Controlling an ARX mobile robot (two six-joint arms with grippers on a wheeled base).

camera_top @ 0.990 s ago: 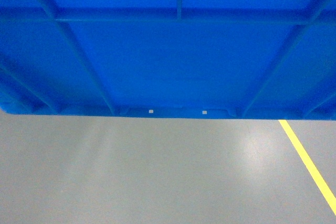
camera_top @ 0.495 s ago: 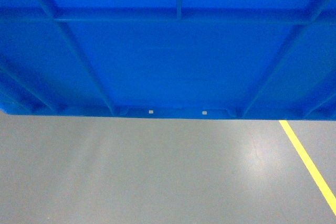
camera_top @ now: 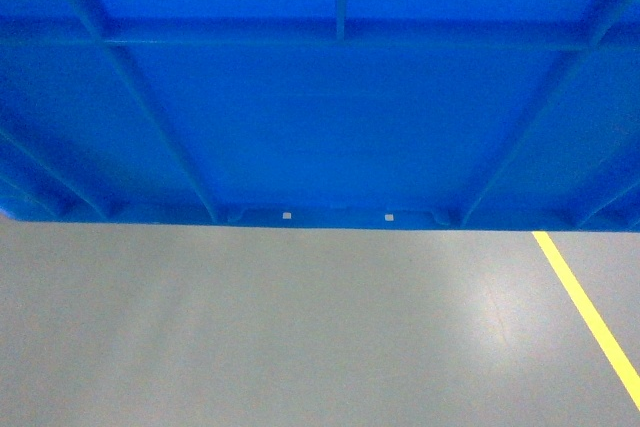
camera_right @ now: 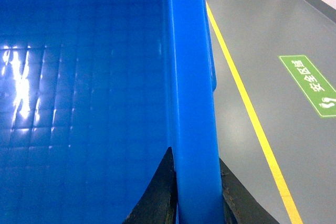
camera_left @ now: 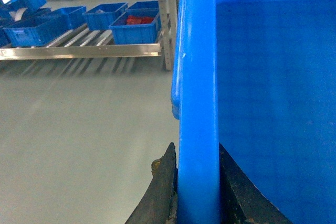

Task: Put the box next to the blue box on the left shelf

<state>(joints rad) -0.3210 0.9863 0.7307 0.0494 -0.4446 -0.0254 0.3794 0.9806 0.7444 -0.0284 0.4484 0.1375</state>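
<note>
Box (camera_top: 330, 117) held up off the grey floor (camera_top: 300, 327), ribbed outer wall filling the top half of the head view, 2 small notches at its base edge. Left gripper (camera_left: 195, 192) pinches the box's left rim, 1 finger on each side of the wall. Right gripper (camera_right: 195, 192) clamps the right rim the same way. Yellow line (camera_right: 247, 108) runs along the floor on the right, green floor sign (camera_right: 311, 85) beyond it. Metal shelf (camera_left: 79, 51) far left carries several small blue bins (camera_left: 134, 24), 1 with maybe red contents, blurry.
</note>
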